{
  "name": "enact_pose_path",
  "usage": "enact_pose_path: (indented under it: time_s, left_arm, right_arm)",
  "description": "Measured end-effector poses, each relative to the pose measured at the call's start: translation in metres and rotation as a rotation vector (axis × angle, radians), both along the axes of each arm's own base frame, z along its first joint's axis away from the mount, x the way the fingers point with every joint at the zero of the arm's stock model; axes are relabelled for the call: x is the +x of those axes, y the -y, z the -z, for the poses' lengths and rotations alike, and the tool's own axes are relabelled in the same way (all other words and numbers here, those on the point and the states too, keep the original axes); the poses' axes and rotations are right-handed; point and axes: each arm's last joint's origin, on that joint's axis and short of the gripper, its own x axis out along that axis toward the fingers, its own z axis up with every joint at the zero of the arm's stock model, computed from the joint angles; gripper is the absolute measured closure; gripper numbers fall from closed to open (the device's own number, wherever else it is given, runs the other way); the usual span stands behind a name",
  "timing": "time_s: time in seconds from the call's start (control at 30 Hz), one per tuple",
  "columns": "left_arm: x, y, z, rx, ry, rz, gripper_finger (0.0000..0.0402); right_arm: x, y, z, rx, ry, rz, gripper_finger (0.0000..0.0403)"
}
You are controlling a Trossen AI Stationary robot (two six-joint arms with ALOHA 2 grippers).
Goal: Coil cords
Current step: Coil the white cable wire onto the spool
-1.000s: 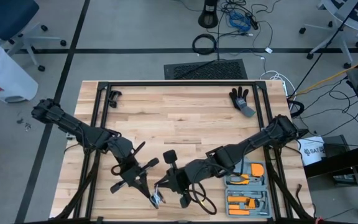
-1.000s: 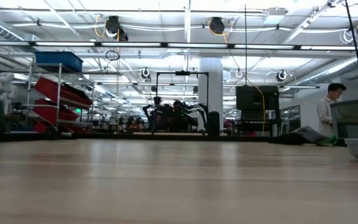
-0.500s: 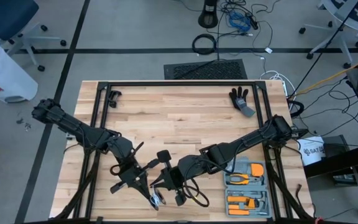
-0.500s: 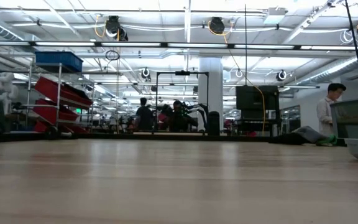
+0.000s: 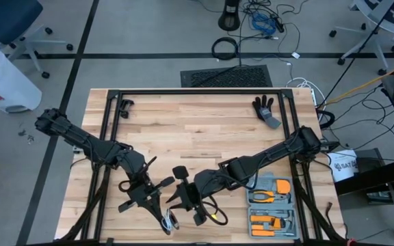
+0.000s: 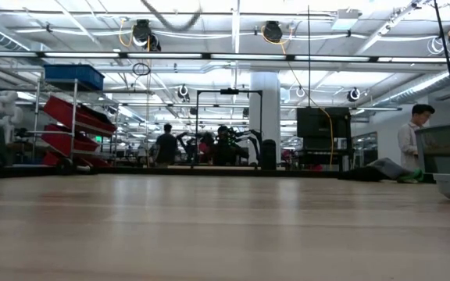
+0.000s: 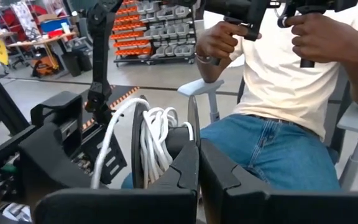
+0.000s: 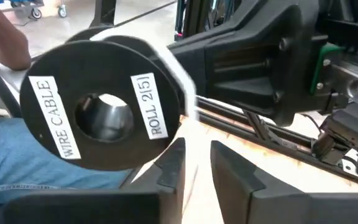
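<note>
The black reel (image 8: 101, 118) has a pale centre and labels reading WIRE CABLE and ROLL. It is near the table's near edge (image 5: 168, 221), and white cord (image 7: 157, 143) is wound between its two flanges. My left gripper (image 7: 197, 155) is shut on the reel (image 5: 161, 213). My right gripper (image 8: 197, 152) stands just right of the reel (image 5: 187, 199), facing its labelled side, fingers a little apart. A blurred white strand (image 8: 182, 87) runs off the reel toward that gap; whether it touches the fingers I cannot tell. My left gripper pinches one thin flange of the reel (image 7: 193, 121) at its rim between the two shut fingers. The flange stands edge-on out of the fingers, with the cord winding (image 7: 160, 134) beside them. The reel is held on edge, near the table's near edge.
An orange-and-grey tool case (image 5: 272, 205) lies at the near right, a black glove (image 5: 265, 109) at the far right, and a small black clip (image 5: 123, 106) at the far left. A dark loop (image 5: 214, 213) lies beside my right gripper. A seated person (image 7: 278, 93) is just beyond the near edge.
My right gripper has opened a little, and the dark loop beside it has shifted left. My left gripper and the reel have moved slightly toward the near edge.
</note>
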Motion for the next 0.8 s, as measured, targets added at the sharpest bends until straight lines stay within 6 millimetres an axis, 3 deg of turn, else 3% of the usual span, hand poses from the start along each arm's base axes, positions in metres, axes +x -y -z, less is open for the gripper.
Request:
enact_pose_path:
  time_s: [0.33, 0.8]
  left_arm:
    - [-0.004, -0.001, -0.004, -0.007, 0.008, 0.001, 0.04]
    - [-0.009, 0.006, -0.011, -0.037, 0.067, 0.028, 0.04]
  right_arm:
    - [-0.004, 0.004, 0.001, -0.018, -0.056, 0.062, 0.028]
    - [-0.019, 0.01, -0.005, -0.042, -0.15, 0.155, 0.0273]
